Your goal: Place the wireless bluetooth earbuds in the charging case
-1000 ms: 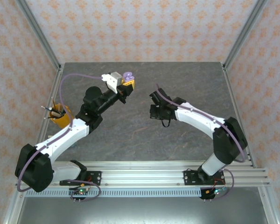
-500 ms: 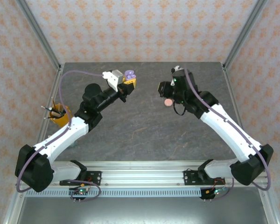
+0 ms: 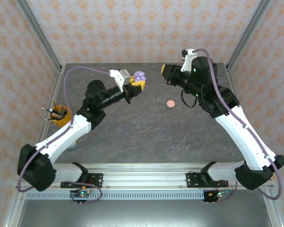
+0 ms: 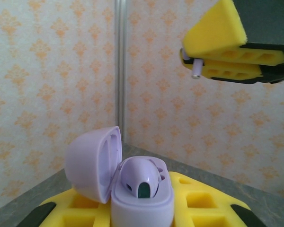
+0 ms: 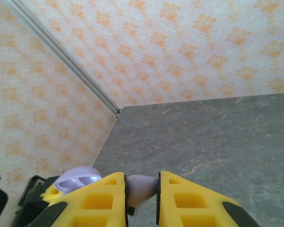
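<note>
Aloft, the left gripper (image 3: 137, 82) clamps the open pale-purple round case (image 4: 142, 204), presenting its socket. The right gripper (image 4: 191, 56) pinches a pale-purple stemmed earbud (image 4: 195, 72), stem out for insertion.

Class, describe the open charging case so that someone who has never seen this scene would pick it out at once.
Follow the left arm out over the grey table to its yellow-padded claw, which grips a small pale purple charging case in the air. Its lid is flipped open with one earbud seated inside, unlike the round pink case lying on the table.
</note>
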